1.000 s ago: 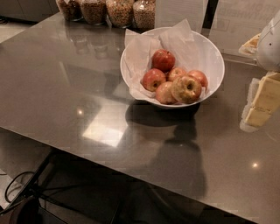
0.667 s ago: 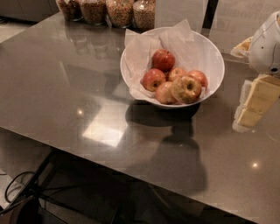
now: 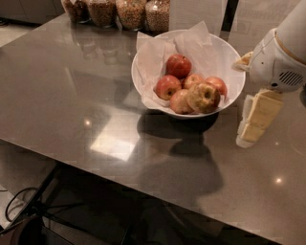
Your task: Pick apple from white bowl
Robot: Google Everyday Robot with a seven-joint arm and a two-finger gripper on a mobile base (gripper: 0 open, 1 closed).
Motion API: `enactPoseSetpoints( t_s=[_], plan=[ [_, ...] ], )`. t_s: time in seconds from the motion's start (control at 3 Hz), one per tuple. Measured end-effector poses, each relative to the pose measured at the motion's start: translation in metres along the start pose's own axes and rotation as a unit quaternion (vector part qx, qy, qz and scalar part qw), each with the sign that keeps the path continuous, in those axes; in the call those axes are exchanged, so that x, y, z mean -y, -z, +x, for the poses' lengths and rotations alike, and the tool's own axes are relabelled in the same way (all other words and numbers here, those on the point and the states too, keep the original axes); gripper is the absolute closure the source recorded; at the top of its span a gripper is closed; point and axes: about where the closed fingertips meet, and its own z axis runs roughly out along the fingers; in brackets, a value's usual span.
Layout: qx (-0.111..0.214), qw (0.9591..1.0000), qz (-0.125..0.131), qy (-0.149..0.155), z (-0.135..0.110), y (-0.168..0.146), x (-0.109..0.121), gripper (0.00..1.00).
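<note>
Camera view: apple (image 3: 204, 97) is kept at front of bowl (image 3: 233, 67), atop other apples (image 3: 178, 65), so judged reachable from above. Gripper (image 3: 256, 119) is held beside bowl, over surface (image 3: 71, 95), prob. pre-approach; it's fully open.

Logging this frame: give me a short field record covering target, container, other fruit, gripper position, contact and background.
target: apple, yellow-tan, stem dimple showing, at the front of the pile
container: white bowl, lined with crumpled paper
other fruit: red apples behind and beside the target
gripper: gripper, right of the bowl, outside its rim, pointing down over the table
contact: gripper is clear of the apple
background: glass jars along the table's far edge
</note>
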Motion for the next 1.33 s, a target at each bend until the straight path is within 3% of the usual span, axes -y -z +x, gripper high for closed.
enactPoseSetpoints(
  t_s=[0.33, 0.67, 1.0, 1.33],
  plan=[
    [0.000, 0.9998, -0.002, 0.019, -0.015, -0.017, 0.010, 0.00],
    [0.002, 0.9988, 0.036, 0.034, -0.036, -0.028, 0.037, 0.00],
    [0.001, 0.9988, 0.035, 0.033, -0.034, -0.029, 0.038, 0.00],
    [0.016, 0.9993, -0.007, 0.032, -0.037, -0.085, 0.053, 0.00]
  ],
)
